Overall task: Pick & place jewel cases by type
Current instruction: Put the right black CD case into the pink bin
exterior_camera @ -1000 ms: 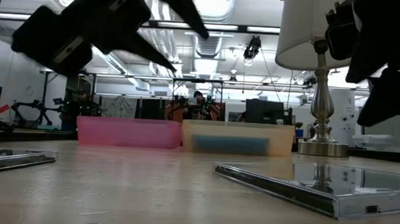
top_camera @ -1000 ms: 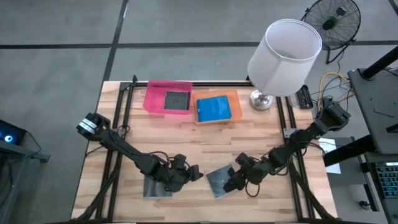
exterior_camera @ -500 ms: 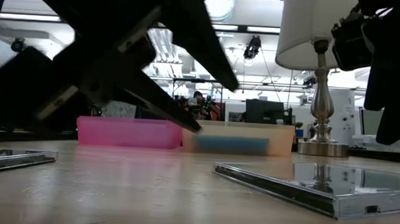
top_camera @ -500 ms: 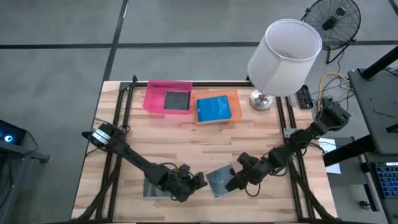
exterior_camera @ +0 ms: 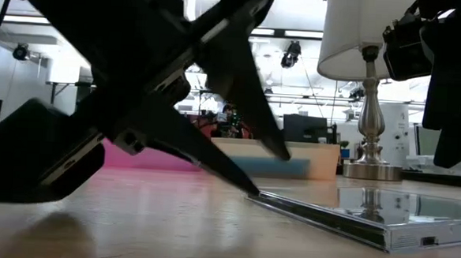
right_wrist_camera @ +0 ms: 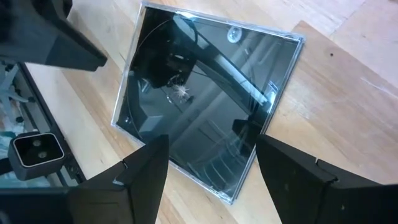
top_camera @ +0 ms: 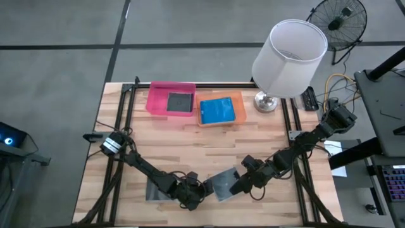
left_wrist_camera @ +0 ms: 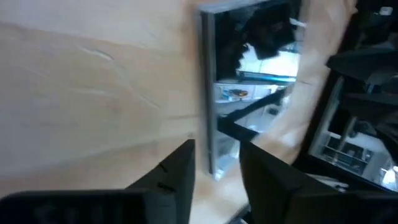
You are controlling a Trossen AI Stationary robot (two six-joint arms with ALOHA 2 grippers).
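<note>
Over the last second the left arm has swung in along the bench's front edge, away from the dark square jewel case [top_camera: 156, 189] near the front left corner and toward the glossy case [top_camera: 223, 183] lying flat at front centre; the left gripper [top_camera: 197, 192] now sits low on the wood right at that case's left edge, its fingers narrowing as it arrives. This reads as the left arm lining up a pinch on the rim, so the pick of this case is only beginning. In the left wrist view the two dark fingers [left_wrist_camera: 177, 171] straddle the case's near edge with a modest gap between them, and one fingertip in the low view appears to meet the rim, but whether they have yet pressed onto the plastic cannot be told. The right gripper [right_wrist_camera: 211, 168] hovers over the same case from its right side, jaws spread wide across the glossy face and gripping nothing. At the back edge the pink tray [top_camera: 154, 96] already holds a dark case [top_camera: 180, 102] and the orange tray [top_camera: 238, 101] beside it holds blue [top_camera: 218, 110], so the two dark cases along the front look like the remaining work
</note>
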